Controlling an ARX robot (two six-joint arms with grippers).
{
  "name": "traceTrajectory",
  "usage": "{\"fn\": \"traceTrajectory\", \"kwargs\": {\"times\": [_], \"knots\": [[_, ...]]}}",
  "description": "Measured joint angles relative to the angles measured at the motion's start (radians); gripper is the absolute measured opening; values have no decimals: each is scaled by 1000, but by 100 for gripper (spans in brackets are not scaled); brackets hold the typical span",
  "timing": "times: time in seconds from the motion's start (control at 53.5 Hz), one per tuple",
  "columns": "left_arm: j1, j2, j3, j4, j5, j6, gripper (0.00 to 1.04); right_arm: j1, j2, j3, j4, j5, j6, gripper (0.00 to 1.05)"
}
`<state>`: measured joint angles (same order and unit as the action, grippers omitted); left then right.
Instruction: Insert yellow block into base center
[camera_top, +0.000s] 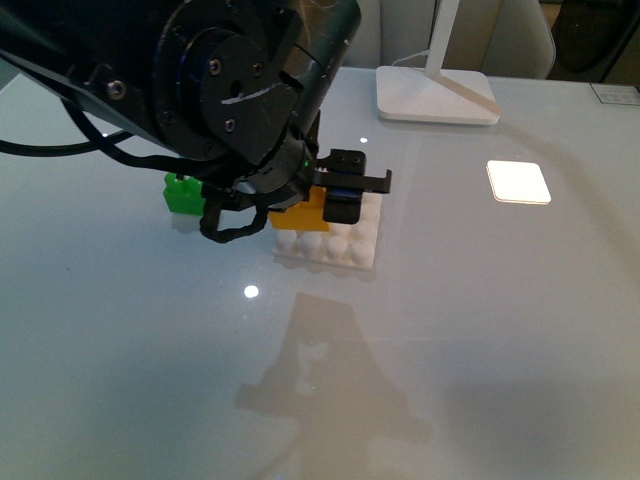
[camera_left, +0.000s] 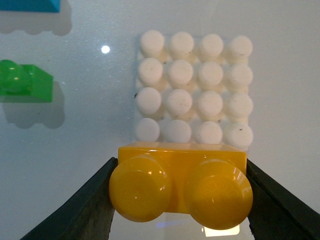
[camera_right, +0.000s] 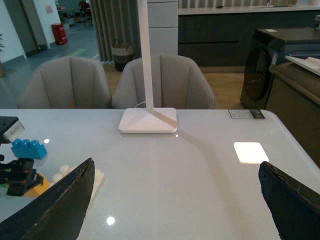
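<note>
Yellow block (camera_left: 180, 187) pinched in your left gripper (camera_left: 180, 172), at the edge of the base (camera_left: 195, 90); you cannot tell whether it touches
On the glossy table (camera_top: 480, 330) your right gripper (camera_right: 175, 200) hangs spread and empty, well apart. The studded base is flat and probably light, so it may slide if you press off-centre. The block looks small, rigid, smooth and light, not fragile; the jaws bear on its two end faces, a sound hold that leaves the underside free for two studs
</note>
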<state>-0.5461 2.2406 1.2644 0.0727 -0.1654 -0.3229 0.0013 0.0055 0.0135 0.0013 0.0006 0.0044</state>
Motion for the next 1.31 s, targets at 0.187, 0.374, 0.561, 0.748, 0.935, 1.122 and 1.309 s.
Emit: {"fn": "traceTrajectory", "kwargs": {"times": [0.187, 0.374, 0.561, 0.748, 0.935, 1.122, 1.309], "knots": [[-21, 41, 62, -26, -18, -16, 63, 0, 0, 0, 0, 0, 0, 96], [-31, 117, 150, -63, -38, -20, 63, 0, 0, 0, 0, 0, 0, 96], [-44, 170, 221, -86, -41, -23, 63, 0, 0, 0, 0, 0, 0, 96], [-55, 203, 266, -103, -45, -33, 63, 0, 0, 0, 0, 0, 0, 96], [-62, 235, 300, -119, -46, -42, 63, 0, 0, 0, 0, 0, 0, 96], [-66, 269, 349, -137, -49, -43, 63, 0, 0, 0, 0, 0, 0, 96], [-66, 305, 415, -164, -56, -42, 63, 0, 0, 0, 0, 0, 0, 96]]}}
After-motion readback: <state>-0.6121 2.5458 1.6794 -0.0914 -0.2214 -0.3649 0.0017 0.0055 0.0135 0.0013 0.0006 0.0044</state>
